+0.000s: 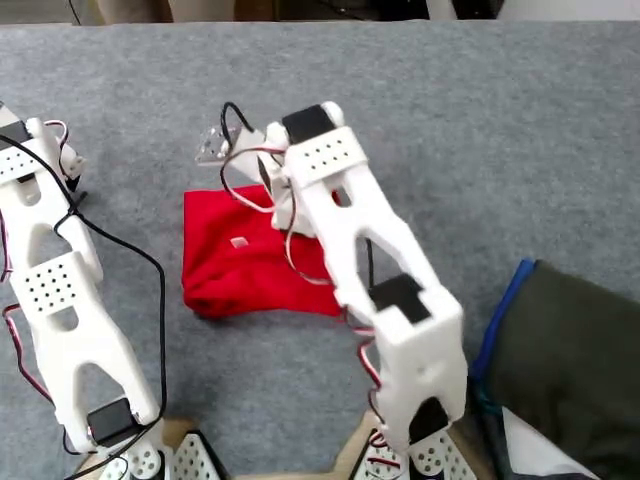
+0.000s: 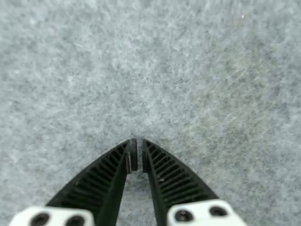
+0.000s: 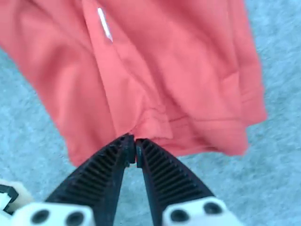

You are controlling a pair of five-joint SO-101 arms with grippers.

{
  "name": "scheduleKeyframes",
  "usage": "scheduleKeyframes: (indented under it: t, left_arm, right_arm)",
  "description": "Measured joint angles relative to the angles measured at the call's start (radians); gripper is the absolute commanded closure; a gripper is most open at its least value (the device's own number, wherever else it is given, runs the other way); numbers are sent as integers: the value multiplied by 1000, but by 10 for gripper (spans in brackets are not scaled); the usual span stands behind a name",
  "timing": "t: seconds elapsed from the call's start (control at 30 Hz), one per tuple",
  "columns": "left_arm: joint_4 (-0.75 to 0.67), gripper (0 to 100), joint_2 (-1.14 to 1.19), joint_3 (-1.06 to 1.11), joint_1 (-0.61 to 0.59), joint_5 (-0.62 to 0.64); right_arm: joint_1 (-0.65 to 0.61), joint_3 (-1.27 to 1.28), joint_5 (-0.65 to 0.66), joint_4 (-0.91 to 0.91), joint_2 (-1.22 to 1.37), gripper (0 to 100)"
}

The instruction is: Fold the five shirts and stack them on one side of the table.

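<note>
A red shirt (image 1: 240, 265) lies folded into a rough rectangle on the grey table cover (image 1: 480, 130) at the centre. The right arm (image 1: 360, 250) stretches over it, with its wrist at the shirt's far edge. My right gripper (image 3: 135, 147) is shut, its black fingertips pressed together just at the edge of the red shirt (image 3: 178, 70); I see no cloth lifted. The left arm (image 1: 55, 290) stands at the table's left side. My left gripper (image 2: 136, 157) is shut above bare grey cover (image 2: 150, 70), holding nothing.
At the right front lies a pile of clothes: a dark olive shirt (image 1: 570, 360) on top, with a blue edge (image 1: 503, 310) and some white cloth (image 1: 535, 450) beneath. Black and red cables (image 1: 120, 250) hang from both arms.
</note>
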Motion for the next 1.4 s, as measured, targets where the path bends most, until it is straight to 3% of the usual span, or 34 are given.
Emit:
scheduleKeyframes:
  t: [0.33, 1.1, 1.4]
  left_arm:
    - [0, 957, 0, 0, 3, -11]
    - [0, 957, 0, 0, 9, -18]
    - [0, 957, 0, 0, 20, -18]
  right_arm:
    - [-2, 448, -55, -147, -296, 993]
    - [107, 835, -63, -265, -565, 989]
    - [152, 936, -49, -339, -565, 819]
